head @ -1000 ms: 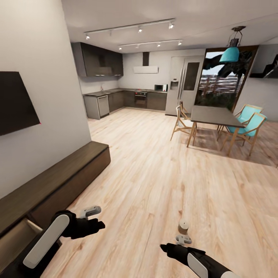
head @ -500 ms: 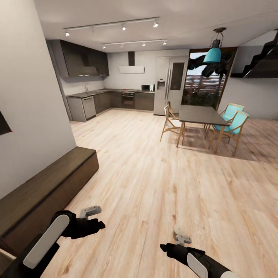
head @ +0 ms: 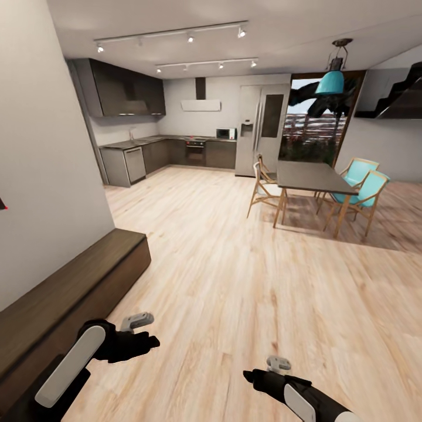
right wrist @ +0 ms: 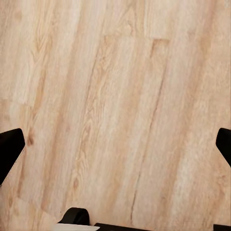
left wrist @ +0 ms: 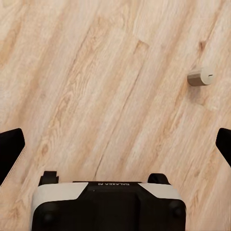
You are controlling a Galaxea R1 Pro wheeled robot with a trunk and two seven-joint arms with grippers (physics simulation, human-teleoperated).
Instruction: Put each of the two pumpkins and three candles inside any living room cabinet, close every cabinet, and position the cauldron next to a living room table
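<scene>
**Mia:** When the head camera swung from where it was 1 second before, what was different?

**Ben:** The whole picture slid. The open drawer at the near end of the cabinet (head: 70, 281) had dropped out of the head view, and so had the dark screen on the wall. The robot had turned, so the room things had not moved. The small grey candle that had stood on the floor just past the right gripper (head: 278, 364) was gone from the head view too.

**Mia:** So where was a candle?

**Ben:** 1 candle (left wrist: 200, 76) stood upright on the wood floor (head: 246, 281), seen from the left wrist camera, far from the fingers. I saw no pumpkins and no cauldron.

**Mia:** What did that mean for the job?

**Ben:** I think the robot was on its way and that candle was not picked up yet.

**Mia:** How were the arms?

**Ben:** Both were held low and out in front, over the floor. The left gripper (head: 138, 322) sat near the cabinet's front edge. Its jaws were spread wide and held nothing. The right jaws were spread wide too, with only floor between them.
</scene>
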